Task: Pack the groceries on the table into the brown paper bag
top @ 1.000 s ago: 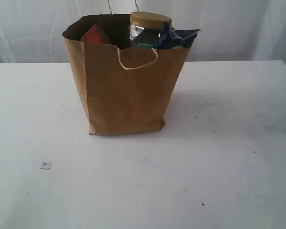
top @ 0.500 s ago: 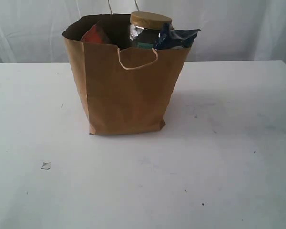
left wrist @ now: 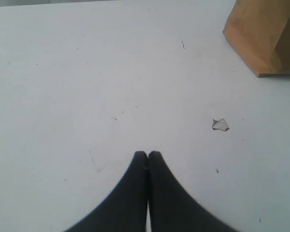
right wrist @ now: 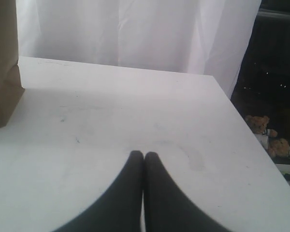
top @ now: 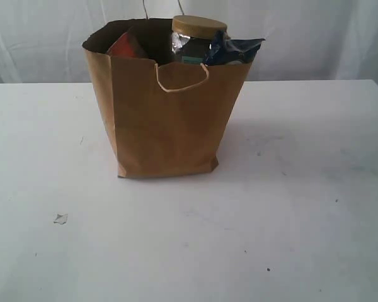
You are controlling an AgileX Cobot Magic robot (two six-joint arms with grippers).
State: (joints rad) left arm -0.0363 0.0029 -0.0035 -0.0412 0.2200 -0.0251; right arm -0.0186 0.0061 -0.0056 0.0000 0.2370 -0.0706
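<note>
Table (top: 302,220): you have a broad white top with a few dark specks; nothing of the groceries lies loose on it.
Brown paper bag (top: 164,126): you find it upright, far on the table and a little left of centre, one cord handle hanging down its near face.
Left gripper (left wrist: 147,154): jaws pressed together, holding nothing, over bare table left of the bag.
Right gripper (right wrist: 143,154): jaws together, holding nothing, over bare table right of the bag.
Gold-lidded clear jar (top: 198,28): inside the bag, lid above the rim.
Dark blue packet (top: 236,50): in the bag, just right of the jar, poking out.
Orange-faced pouch (top: 123,45): in the bag's left side, tilted.
Crumpled scrap (top: 61,218): near left, well apart from the bag.
</note>
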